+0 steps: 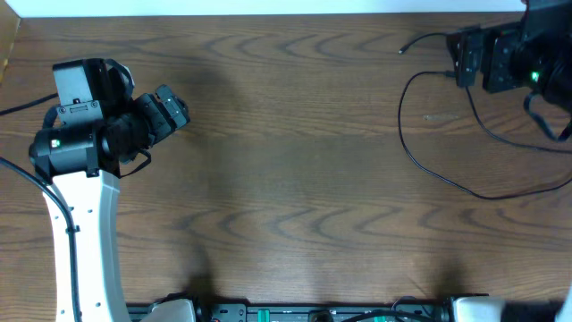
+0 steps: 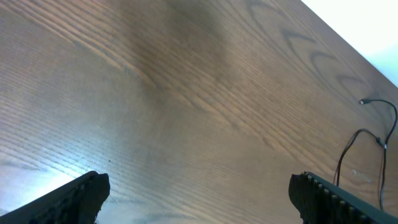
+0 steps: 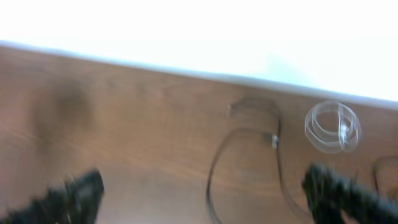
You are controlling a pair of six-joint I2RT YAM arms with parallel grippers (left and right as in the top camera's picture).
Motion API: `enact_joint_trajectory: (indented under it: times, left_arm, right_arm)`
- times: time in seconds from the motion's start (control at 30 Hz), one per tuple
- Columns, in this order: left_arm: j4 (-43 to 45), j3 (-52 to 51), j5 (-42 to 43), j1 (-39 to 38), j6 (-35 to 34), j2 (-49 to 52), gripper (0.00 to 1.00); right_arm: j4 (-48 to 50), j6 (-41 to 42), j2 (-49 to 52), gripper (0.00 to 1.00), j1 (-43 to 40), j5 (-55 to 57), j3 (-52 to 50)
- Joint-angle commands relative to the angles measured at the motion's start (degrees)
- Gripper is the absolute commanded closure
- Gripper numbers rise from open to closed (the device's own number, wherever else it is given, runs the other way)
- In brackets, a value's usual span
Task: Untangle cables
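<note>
Thin black cables [image 1: 420, 161] lie on the right side of the wooden table in a wide loop, with a plug end [image 1: 402, 50] near the far edge. My right gripper [image 1: 463, 58] hovers over their upper ends, open and empty. In the blurred right wrist view a black cable loop [image 3: 214, 171] lies between the open fingers [image 3: 202, 182], and a white cord [image 3: 333, 126] lies coiled near the table's far edge. My left gripper [image 1: 177, 109] is open and empty at the far left, away from the cables. The left wrist view [image 2: 199, 186] shows the cables [image 2: 357, 134] far off to the right.
The table's far edge [image 1: 268, 16] meets a white surface. Thick black wires [image 1: 554, 130] hang from the right arm at the right edge. The left arm's white link [image 1: 85, 241] runs down the left side. Fixtures line the front edge [image 1: 313, 313].
</note>
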Motion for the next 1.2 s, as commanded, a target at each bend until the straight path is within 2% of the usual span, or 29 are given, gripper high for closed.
enact_joint_trajectory:
  times: [0.0,0.37,0.57,0.8,1.17]
  left_arm:
    - [-0.2,-0.3,0.7,0.3,0.1,0.4,0.02]
    - [-0.2,-0.3,0.7,0.3,0.1,0.4,0.02]
    - [-0.2,-0.3,0.7,0.3,0.1,0.4,0.02]
    - [-0.2,-0.3,0.7,0.3,0.1,0.4,0.02]
    - [-0.2,-0.3,0.7,0.3,0.1,0.4,0.02]
  right_arm:
    - [9.6,-3.2,-8.5,0.01,-0.6,1.4,-17.0]
    - [53.4,-4.8,-37.6,0.01,-1.2,1.6,-70.5]
    - [70.9,-4.8,-52.5,0.01,-1.2,2.3,-93.8]
    - [76.8,-4.8,-66.4,0.01,-1.2,2.7,-109.5]
    - [84.1,-3.9,-79.6,0.01,-1.3,1.1,-125.8]
